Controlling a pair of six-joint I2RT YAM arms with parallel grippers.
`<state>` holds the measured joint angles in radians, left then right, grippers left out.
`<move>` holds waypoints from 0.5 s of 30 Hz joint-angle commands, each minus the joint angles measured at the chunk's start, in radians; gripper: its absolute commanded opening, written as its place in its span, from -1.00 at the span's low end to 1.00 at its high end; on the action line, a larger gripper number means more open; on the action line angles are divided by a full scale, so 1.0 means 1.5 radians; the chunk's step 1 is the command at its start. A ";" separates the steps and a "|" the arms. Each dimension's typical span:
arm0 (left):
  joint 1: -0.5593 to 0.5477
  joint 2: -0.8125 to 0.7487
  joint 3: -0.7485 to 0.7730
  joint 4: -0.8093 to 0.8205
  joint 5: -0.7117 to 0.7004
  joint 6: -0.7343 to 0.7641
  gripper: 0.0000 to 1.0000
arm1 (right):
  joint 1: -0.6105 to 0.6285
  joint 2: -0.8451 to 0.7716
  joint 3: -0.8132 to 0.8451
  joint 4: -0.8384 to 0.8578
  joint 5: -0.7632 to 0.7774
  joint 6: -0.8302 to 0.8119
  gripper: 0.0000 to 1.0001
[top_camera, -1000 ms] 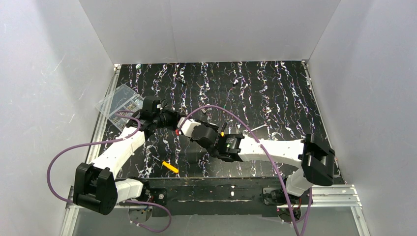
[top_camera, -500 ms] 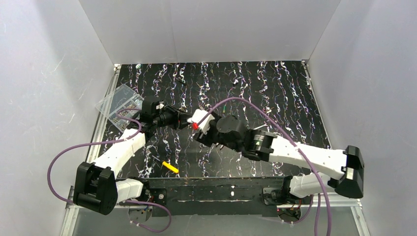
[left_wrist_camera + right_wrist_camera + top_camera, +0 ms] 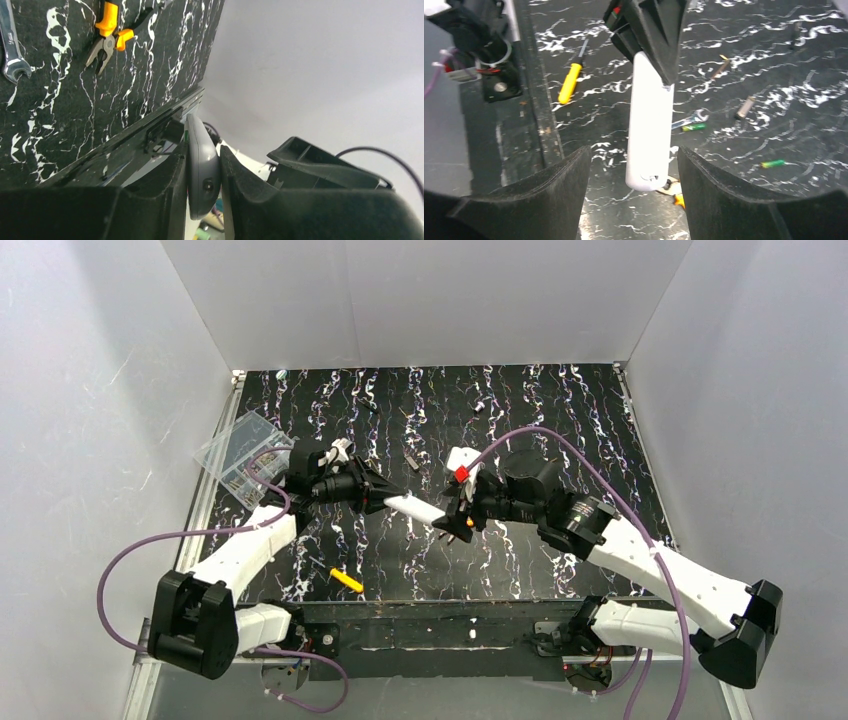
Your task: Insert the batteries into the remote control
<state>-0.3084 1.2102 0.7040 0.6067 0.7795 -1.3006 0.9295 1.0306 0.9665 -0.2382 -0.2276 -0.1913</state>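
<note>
Gripping the remote control (image 3: pixel 649 125) by one end with the left hand (image 3: pixel 378 495), clamped shut on it, up off the worktop (image 3: pixel 560 430) mid-scene, long body pointing right. Presenting the free end to the right hand (image 3: pixel 455 512), with fingers spread wide either side of that end, apparently not touching. Probably lining up a second hold, to steady or turn the handset and get at the battery bay; bay open or covered, cannot tell. Leaving the batteries (image 3: pixel 694 127) loose on the worktop below, well apart, one just beside a small wrench (image 3: pixel 689 119). No loading done yet, by the look.
</note>
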 commanded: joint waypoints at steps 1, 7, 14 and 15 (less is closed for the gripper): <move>-0.009 -0.053 0.014 -0.054 0.070 0.105 -1.00 | -0.004 0.010 0.015 -0.002 -0.104 0.054 0.46; -0.015 -0.097 -0.006 -0.018 0.054 0.112 -1.00 | -0.005 0.000 0.022 -0.029 -0.120 0.071 0.66; -0.023 -0.086 0.010 0.050 0.092 0.082 -1.00 | -0.004 -0.067 -0.057 0.061 -0.114 0.068 0.69; -0.025 -0.081 0.014 0.057 0.100 0.078 -1.00 | -0.004 -0.071 -0.064 0.071 -0.115 0.068 0.69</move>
<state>-0.3344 1.0863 0.7002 0.6079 0.8253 -1.1664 0.9287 0.9775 0.9142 -0.2440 -0.3779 -0.1020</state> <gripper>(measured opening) 0.218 0.842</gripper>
